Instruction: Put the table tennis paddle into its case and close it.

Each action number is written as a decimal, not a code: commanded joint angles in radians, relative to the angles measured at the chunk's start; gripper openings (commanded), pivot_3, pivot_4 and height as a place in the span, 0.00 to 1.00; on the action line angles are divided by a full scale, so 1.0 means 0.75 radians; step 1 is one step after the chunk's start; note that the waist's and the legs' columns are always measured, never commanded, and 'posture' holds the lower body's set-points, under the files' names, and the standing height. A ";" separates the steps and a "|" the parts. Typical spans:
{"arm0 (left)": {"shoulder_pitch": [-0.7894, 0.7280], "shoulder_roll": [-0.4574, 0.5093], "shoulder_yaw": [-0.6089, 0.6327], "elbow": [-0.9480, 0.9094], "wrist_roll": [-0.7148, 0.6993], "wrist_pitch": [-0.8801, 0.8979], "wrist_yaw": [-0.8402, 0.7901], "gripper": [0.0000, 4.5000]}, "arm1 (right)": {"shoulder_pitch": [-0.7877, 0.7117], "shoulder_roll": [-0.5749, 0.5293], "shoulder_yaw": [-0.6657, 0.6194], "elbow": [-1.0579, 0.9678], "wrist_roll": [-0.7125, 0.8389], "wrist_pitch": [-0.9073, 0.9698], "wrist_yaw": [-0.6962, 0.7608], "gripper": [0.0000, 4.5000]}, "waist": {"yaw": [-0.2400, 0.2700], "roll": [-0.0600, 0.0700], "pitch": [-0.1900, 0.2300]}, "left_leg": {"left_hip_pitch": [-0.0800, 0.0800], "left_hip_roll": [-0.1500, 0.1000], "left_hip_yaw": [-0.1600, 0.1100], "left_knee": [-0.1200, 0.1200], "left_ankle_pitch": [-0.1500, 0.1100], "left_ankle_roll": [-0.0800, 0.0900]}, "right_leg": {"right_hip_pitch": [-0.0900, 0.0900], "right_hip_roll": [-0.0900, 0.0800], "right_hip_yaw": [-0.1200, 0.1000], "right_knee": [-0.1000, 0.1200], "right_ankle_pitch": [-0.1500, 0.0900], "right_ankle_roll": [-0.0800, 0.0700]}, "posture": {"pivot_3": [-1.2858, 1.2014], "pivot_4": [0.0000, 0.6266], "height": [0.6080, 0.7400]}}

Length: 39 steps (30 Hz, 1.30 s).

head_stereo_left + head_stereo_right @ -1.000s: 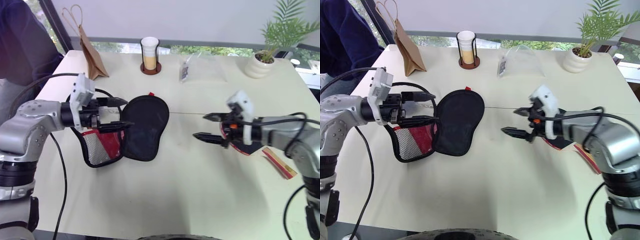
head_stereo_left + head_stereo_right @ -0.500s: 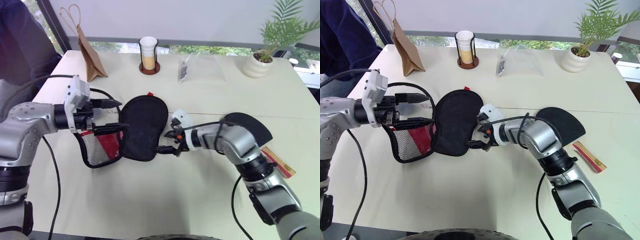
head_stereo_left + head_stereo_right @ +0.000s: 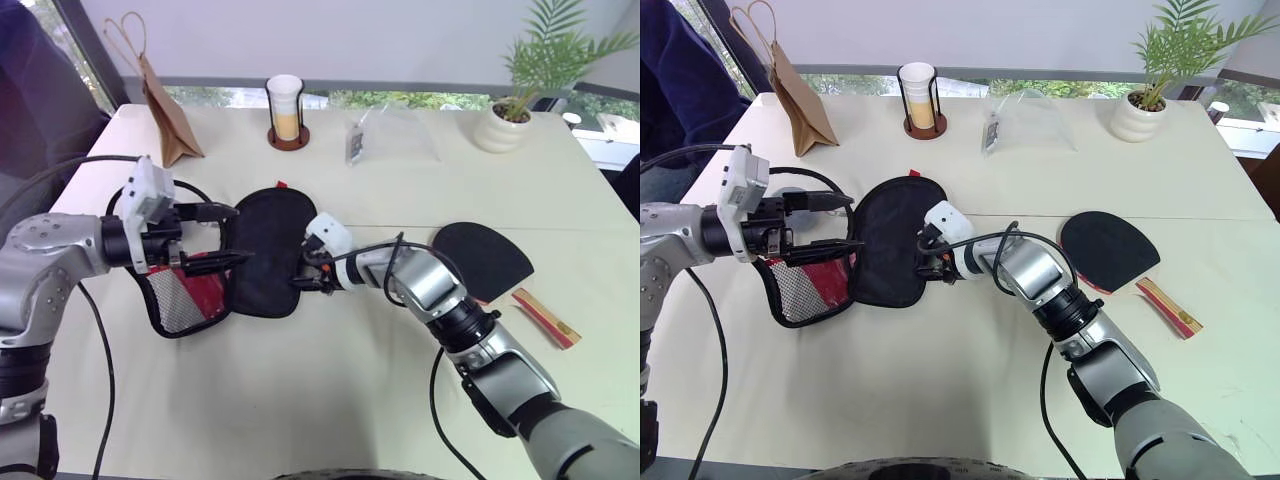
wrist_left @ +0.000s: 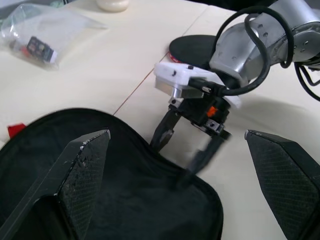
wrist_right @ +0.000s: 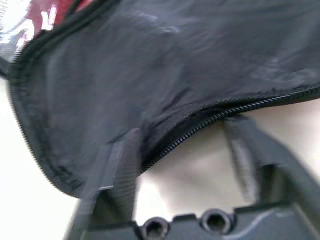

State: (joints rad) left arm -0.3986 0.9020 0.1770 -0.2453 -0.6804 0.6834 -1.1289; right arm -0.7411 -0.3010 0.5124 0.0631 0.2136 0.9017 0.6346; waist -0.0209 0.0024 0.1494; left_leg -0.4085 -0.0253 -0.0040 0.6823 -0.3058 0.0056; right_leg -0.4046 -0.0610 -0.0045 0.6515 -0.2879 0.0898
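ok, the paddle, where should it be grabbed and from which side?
By the handle, coming in from above on the right. The paddle lies flat on the table to the right of the case, handle out toward the right edge and clear of everything. The blade sits flush, leaving little for the fingers to get under; the narrow handle likely fits between them.

The case (image 3: 890, 245) lies unzipped and spread flat on the table, its black flap toward three o'clock, its red-and-mesh half (image 3: 805, 285) toward nine; the table tennis paddle (image 3: 1108, 250) rests flat at three o'clock, well apart, black face up, handle (image 3: 1168, 308) pointing toward four o'clock.
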 commanded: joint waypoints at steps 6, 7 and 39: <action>-0.030 0.005 0.017 -0.014 0.000 -0.037 0.003 1.00 | 0.099 -0.132 -0.037 -0.189 0.015 0.103 0.100 0.01 | 0.017 0.000 0.000 | 0.000 -0.002 0.000 0.001 0.000 0.000 | 0.000 -0.002 0.000 -0.001 0.000 0.000 | 0.52 0.24 1.00; -0.036 0.004 0.012 -0.007 0.004 -0.042 0.000 1.00 | 0.117 -0.176 -0.060 -0.251 0.041 0.124 0.131 0.01 | 0.020 0.000 0.000 | 0.000 -0.003 0.000 0.001 0.000 0.001 | 0.000 -0.003 0.000 -0.001 0.000 0.000 | 0.52 0.24 1.00; -0.125 -0.104 -0.121 0.049 0.060 -0.107 -0.034 1.00 | 0.430 -1.013 -0.446 -0.197 0.014 -0.361 0.685 0.42 | 0.043 -0.002 0.002 | -0.001 -0.003 0.002 0.003 -0.002 0.003 | 0.002 -0.005 0.002 -0.005 0.000 0.000 | 0.52 0.24 1.00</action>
State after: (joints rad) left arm -0.4786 0.8223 0.0845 -0.1963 -0.6384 0.6193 -1.1518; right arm -0.4108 -1.0476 0.2350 -0.0661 0.2145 0.6265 1.1568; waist 0.0113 0.0008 0.1510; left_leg -0.4091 -0.0273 -0.0028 0.6844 -0.3070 0.0077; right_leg -0.4033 -0.0645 -0.0032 0.6477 -0.2879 0.0898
